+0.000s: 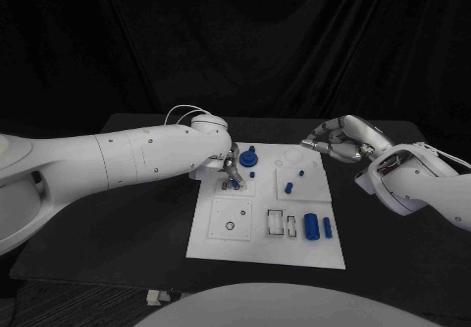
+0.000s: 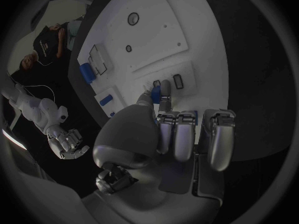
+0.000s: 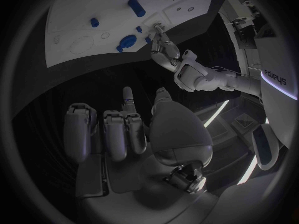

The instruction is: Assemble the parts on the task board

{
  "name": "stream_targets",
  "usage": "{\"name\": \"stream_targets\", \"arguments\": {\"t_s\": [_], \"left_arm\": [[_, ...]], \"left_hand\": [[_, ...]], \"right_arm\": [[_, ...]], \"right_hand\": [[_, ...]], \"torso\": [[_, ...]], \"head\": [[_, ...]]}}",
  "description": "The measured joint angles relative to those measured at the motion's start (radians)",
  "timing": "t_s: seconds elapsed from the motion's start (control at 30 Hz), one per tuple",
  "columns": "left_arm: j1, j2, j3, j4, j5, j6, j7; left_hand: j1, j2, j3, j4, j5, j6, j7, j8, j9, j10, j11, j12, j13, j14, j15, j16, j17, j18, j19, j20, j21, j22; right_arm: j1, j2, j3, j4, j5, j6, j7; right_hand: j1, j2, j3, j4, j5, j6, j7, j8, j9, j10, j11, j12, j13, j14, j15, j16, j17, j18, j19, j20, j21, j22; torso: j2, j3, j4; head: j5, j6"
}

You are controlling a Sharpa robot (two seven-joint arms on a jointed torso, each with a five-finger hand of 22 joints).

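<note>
Head view, item one: white task board (image 1: pixel 221 242) lying flat in the middle of the black surface (image 1: pixel 88 238), so that both arms can reach it from either side. Loose blue parts rest on its near right portion, a thick cylinder (image 1: pixel 311 226) with a thinner pin (image 1: pixel 327 227) just beside it, probably staged there for later fitting. A round blue knob (image 1: pixel 248 158) stands at the far edge of the board, and a small blue peg (image 1: pixel 290 187) stands toward the middle.

Item two: left hand (image 1: pixel 226 174), lowered over the far left portion of the board. In the left wrist view, its fingertips (image 2: pixel 163 92) are drawn together on a small blue part (image 2: pixel 156 90), pinched right at a pair of dark slots (image 2: pixel 177 81). Judged as an insertion in progress; whether the part has entered a slot cannot be told.

Item three: right hand (image 1: pixel 339 142), hovering off the board's far right corner, well apart from every part. Fingers curled inward and holding nothing, as the right wrist view confirms (image 3: pixel 134 134). Judged to be standing clear while the other hand works.
</note>
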Motion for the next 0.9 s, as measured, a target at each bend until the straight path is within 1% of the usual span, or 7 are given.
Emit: {"name": "stream_targets", "arguments": {"t_s": [0.3,0.37,0.5,0.8,0.9], "left_arm": [[-0.001,-0.007,0.000,0.008,0.016,0.000,-0.004],[-0.001,-0.008,0.000,0.011,0.018,0.001,-0.005],[-0.002,-0.008,0.000,0.014,0.021,0.001,-0.006],[-0.004,-0.006,0.000,0.006,0.024,0.001,-0.008],[-0.004,-0.006,0.000,0.002,0.024,0.000,-0.009]], "left_hand": [[-0.002,-0.002,0.003,0.003,-0.004,0.000,0.000,0.000,0.000,0.000,0.000,0.000,0.000,0.000,0.000,0.000,0.000,0.000,0.000,0.000,0.000,0.000],[-0.002,-0.002,0.003,0.003,-0.004,0.000,0.000,0.000,0.001,0.000,0.000,0.000,0.000,0.000,0.000,0.000,0.000,0.000,0.000,0.000,0.000,0.000],[-0.003,-0.003,0.003,0.003,-0.004,0.000,0.000,0.000,0.001,0.001,0.000,0.000,0.000,0.000,0.000,0.000,0.000,0.000,0.000,0.000,0.000,0.000],[-0.008,-0.008,0.006,0.005,-0.008,0.000,0.000,-0.005,0.001,0.000,0.001,0.000,0.000,0.001,0.002,0.000,0.000,0.000,0.000,0.000,0.000,0.000],[-0.008,-0.008,0.011,0.011,-0.008,-0.005,0.005,-0.010,0.002,-0.001,0.001,0.000,0.000,0.001,0.002,0.000,0.000,0.000,0.000,0.000,-0.004,0.000]], "right_arm": [[-0.003,-0.001,0.000,0.000,-0.006,0.002,-0.004],[-0.003,-0.001,0.000,0.000,-0.007,0.003,-0.005],[-0.005,0.000,0.000,0.000,-0.009,0.004,-0.006],[-0.007,0.001,0.000,-0.001,-0.011,0.007,-0.008],[-0.007,0.001,0.000,-0.002,-0.012,0.008,-0.009]], "right_hand": [[0.000,0.000,0.000,0.000,0.000,0.000,0.000,0.000,0.000,0.000,0.000,0.000,0.000,0.000,0.000,0.000,0.000,0.000,0.000,0.000,0.000,0.000],[0.004,-0.004,0.000,0.000,0.000,0.000,0.000,0.000,0.000,0.000,0.000,0.000,0.000,0.000,0.000,0.000,0.000,0.000,0.000,0.000,0.000,0.000],[0.004,-0.004,0.000,0.000,0.000,0.000,0.000,0.000,0.000,0.000,0.000,0.000,0.000,0.000,0.000,0.000,0.000,0.000,0.000,0.000,0.000,0.000],[0.009,0.001,0.000,0.000,0.000,0.000,0.000,0.000,0.000,0.000,0.000,0.000,0.000,0.000,0.000,0.000,0.000,0.000,0.000,0.000,-0.005,0.000],[0.009,0.001,-0.003,0.003,0.000,0.000,0.000,0.000,0.000,0.000,0.000,0.000,0.000,0.000,0.000,0.000,0.000,0.000,0.000,0.000,-0.005,0.000]], "torso": [[0.000,0.0000,0.0007],[0.000,0.0001,0.0007],[0.000,0.0002,0.0003],[-0.001,0.0004,0.0002],[0.000,0.0005,0.0002]], "head": [[-0.001,0.000],[-0.001,0.000],[0.001,0.000],[0.003,0.000],[0.002,0.000]]}}
